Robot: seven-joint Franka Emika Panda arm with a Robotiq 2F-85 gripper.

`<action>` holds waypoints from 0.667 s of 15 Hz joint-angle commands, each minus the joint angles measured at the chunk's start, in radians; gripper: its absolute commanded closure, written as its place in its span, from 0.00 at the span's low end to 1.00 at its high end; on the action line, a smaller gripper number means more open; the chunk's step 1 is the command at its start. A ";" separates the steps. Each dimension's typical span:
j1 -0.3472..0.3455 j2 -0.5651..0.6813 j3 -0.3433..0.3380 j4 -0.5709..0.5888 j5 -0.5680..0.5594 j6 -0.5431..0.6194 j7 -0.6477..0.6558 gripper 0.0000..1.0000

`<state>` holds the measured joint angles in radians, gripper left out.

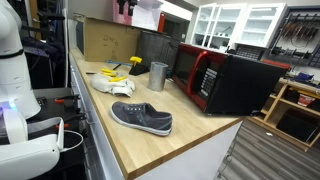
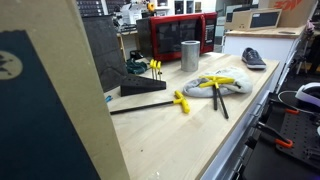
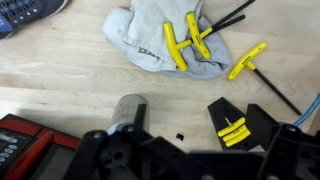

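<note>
- While I hover over the counter (image 3: 60,80), the gripper (image 3: 180,152) shows its jaws spread, holding nothing.
- Metal cup (image 3: 128,108) stands near it, beside the red microwave (image 3: 25,140).
- Grey cloth (image 3: 150,40) lies farther off, with yellow T-handle keys (image 3: 176,45) on it.

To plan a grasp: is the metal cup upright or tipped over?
Upright: in both exterior views the metal cup stands on its base on the wooden counter, its mouth facing up.
</note>
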<state>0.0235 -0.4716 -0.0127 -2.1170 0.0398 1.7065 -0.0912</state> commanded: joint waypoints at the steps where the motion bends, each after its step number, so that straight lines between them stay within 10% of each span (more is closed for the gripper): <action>1: 0.003 -0.107 0.015 -0.073 -0.001 -0.011 0.018 0.00; 10: 0.005 -0.123 0.018 -0.082 0.005 -0.026 0.041 0.00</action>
<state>0.0273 -0.5953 0.0051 -2.2014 0.0447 1.6829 -0.0512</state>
